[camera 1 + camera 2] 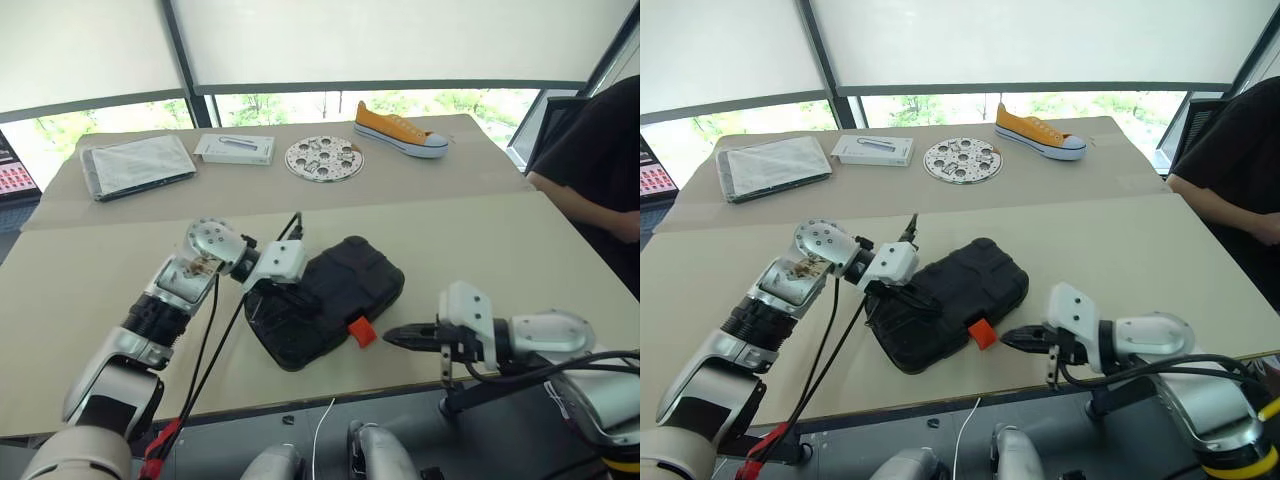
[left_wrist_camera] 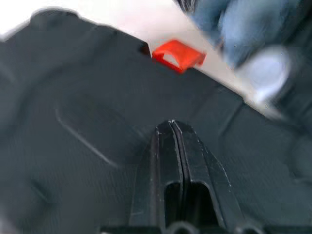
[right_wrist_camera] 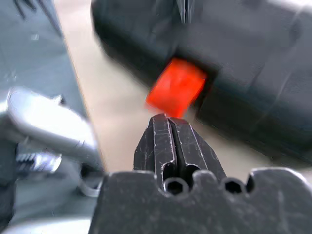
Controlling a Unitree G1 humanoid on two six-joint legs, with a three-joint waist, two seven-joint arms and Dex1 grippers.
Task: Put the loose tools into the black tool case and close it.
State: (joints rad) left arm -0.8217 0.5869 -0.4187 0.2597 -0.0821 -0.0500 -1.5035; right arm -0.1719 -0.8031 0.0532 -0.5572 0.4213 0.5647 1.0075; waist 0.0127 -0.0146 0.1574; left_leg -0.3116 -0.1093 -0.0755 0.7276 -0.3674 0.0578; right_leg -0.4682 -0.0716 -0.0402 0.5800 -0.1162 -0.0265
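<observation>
The case [image 1: 325, 300] lies shut near the front edge of the surface [image 1: 500, 240], latch [image 1: 362, 331] facing the robot. The left gripper [image 1: 262, 298], fingers pressed together and empty, bears on the lid, likely to hold it down. The right gripper [image 1: 392, 337], fingers also together, points at the latch, probably to press it home. Behind lie a shoe [image 1: 398, 130], a cloth [image 1: 135, 165], a round disc [image 1: 324, 158] and a white box [image 1: 235, 148], below blinded windows.

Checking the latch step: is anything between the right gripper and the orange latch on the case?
Nothing visible. The right gripper, shut, points at the orange latch on the closed case across a short stretch of bare table. The left gripper is over the lid, not between them.
</observation>
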